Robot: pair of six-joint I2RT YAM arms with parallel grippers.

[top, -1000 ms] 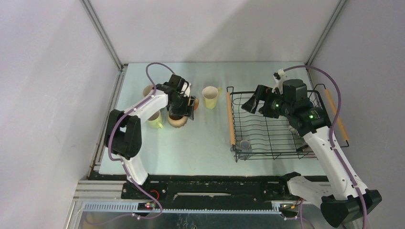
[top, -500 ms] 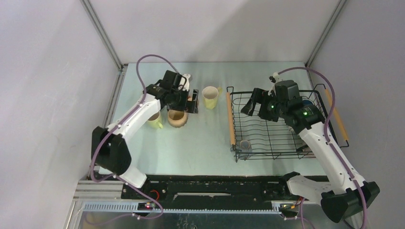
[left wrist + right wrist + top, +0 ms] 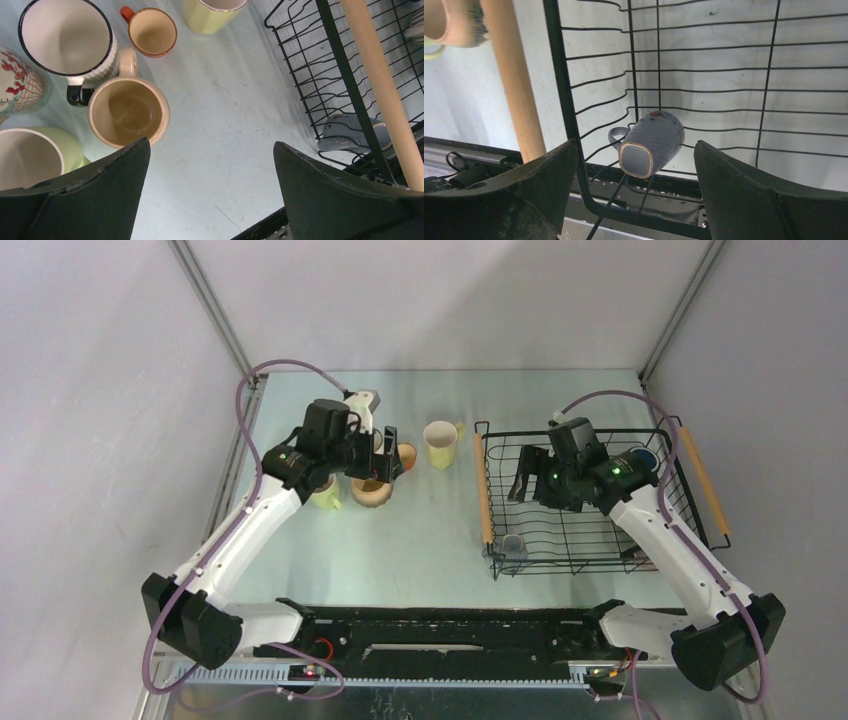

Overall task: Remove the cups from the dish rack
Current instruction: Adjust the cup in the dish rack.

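Note:
The black wire dish rack (image 3: 580, 432) stands at the right. A grey cup (image 3: 513, 543) lies on its side in the rack's near left corner. A dark blue cup (image 3: 640, 455) sits at the rack's back right. My right gripper (image 3: 520, 480) is open and empty over the rack. In the right wrist view (image 3: 635, 144) the grey cup (image 3: 651, 142) shows between its fingers, base towards the camera. My left gripper (image 3: 385, 452) is open and empty above the cups on the table: tan (image 3: 129, 111), orange-red (image 3: 151, 31), cream ribbed (image 3: 67, 40), yellow-green (image 3: 30, 157) and pale yellow (image 3: 210, 12).
A cup with a red coral pattern (image 3: 15, 80) stands at the far left of the group. The rack's wooden handles (image 3: 484, 495) run along its left and right sides. Grey walls enclose the table on three sides.
My left gripper has risen higher above the orange-red and tan cups. My right gripper has come down and nearer, towards the rack's left side and the grey cup.

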